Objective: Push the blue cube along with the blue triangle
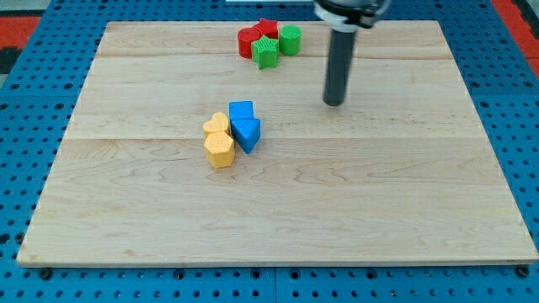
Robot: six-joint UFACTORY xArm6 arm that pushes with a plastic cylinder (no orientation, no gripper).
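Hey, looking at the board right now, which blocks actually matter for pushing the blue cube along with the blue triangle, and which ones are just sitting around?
Part of the job:
- blue cube
- blue triangle, touching the cube
- my tip, to the view's right of both, apart from them

Just lying about:
- two yellow blocks, against the blue pair's left
- two red blocks and two green blocks, clustered at the view's top

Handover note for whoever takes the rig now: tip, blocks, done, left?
My tip is down at the board, toward the view's right and slightly above the blue pair, touching no block.
The blue cube and blue triangle sit together near the board's middle, the triangle just below the cube; two yellow blocks sit tight against their left.
Red and green blocks are clustered at the top edge, out of the way.
Done: the blue pair already appears to touch.
Left: probably bring the tip to the pair and push both together.
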